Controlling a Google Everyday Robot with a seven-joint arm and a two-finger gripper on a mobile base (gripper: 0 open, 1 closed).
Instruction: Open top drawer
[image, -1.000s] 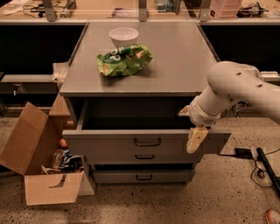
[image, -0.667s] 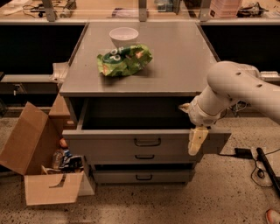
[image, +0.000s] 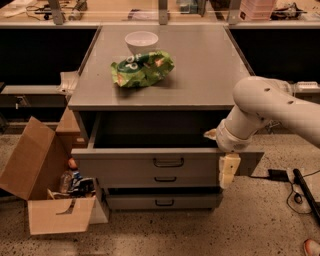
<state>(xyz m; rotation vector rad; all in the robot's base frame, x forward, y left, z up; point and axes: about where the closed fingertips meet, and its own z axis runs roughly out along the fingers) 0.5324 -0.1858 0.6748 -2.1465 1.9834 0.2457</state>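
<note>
Left: an open cardboard box (image: 37, 185) on the speckled floor (image: 165, 235), flaps spread, with small items inside that cannot be told apart. It stands just beside the cabinet's left side.

Centre: a grey cabinet (image: 210, 75) with a flat top. On the top, towards the back, a white bowl (image: 141, 41); a crumpled green bag (image: 142, 67) lies just in front of it, touching or nearly so. Below the top, the top drawer (image: 125, 162) stands out from the cabinet towards the camera, its inside dark. Its front bears a black handle (image: 168, 162) at centre. Two lower drawers (image: 165, 202) sit beneath it, flush with the body.

Right: a white arm (image: 270, 105) comes in from the right edge and bends down to the top drawer's right end. The gripper (image: 227, 177) hangs there, pointing down, against the right end of the drawer front and well apart from the handle; it is released, not clenched. Black cables (image: 300, 190) lie on the floor at far right.
</note>
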